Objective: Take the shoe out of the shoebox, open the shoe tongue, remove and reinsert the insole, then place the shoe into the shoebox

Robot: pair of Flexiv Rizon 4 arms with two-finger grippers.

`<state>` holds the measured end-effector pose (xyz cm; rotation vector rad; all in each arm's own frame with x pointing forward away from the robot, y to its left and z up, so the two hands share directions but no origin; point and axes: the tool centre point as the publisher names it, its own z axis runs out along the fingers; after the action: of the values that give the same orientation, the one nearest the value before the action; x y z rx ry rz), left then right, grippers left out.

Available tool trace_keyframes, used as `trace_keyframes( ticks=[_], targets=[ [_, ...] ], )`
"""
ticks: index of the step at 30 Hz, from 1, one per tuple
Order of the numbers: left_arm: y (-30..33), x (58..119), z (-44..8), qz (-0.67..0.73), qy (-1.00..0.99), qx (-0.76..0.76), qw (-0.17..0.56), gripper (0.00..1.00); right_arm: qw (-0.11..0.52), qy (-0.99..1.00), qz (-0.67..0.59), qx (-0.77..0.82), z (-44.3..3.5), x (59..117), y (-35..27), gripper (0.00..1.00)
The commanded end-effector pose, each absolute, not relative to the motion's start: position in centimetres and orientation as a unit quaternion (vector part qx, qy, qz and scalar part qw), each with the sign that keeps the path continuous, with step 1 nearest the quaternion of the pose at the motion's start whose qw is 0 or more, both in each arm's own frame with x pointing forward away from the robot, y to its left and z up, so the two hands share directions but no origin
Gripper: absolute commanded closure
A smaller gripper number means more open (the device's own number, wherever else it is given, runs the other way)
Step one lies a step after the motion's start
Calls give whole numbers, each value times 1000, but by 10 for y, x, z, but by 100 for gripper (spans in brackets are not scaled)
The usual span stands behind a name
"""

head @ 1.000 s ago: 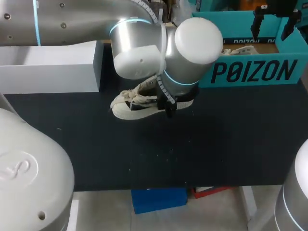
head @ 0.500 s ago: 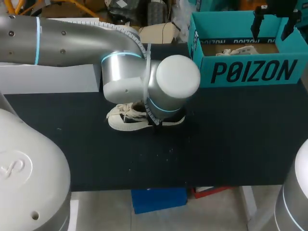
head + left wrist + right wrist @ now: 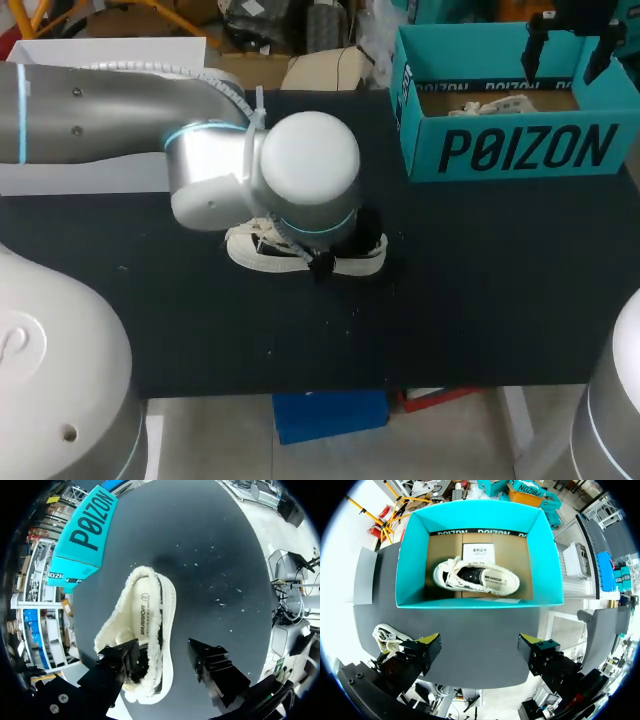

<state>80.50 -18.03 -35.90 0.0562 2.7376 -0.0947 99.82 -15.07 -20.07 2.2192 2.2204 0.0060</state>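
A cream low shoe (image 3: 262, 252) with loose laces lies on the black table (image 3: 480, 280), mostly hidden under my left arm's wrist (image 3: 300, 170). In the left wrist view the shoe (image 3: 145, 625) rests sole-side toward one finger; my left gripper (image 3: 162, 652) is open around its middle, one finger (image 3: 122, 662) at the collar, the other (image 3: 212, 667) clear of the sole. The teal shoebox (image 3: 510, 150) stands at the far right with a second cream shoe (image 3: 475, 577) inside. My right gripper (image 3: 480, 647) hangs open above the box (image 3: 410, 555), holding nothing.
A pale flat box (image 3: 110, 48) sits at the table's far left behind my left arm. A white card (image 3: 476, 554) lies on the shoebox floor beside the second shoe. The near half of the table is bare black surface.
My left arm came down and toward the near left, setting the lifted shoe on the table. Its fingers then spread apart off the shoe. The right arm kept still.
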Motion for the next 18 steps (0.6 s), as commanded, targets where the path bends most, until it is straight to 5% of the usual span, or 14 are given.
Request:
trace_keyframes(
  ticks=[1,18],
  targets=[
    [-147,788,-300,-146,975,29,166,0,1,707,1,707,-201,999,-150,0],
    [-52,822,-251,-286,951,50,106,0,1,707,1,707,-201,999,-150,0]
  ],
)
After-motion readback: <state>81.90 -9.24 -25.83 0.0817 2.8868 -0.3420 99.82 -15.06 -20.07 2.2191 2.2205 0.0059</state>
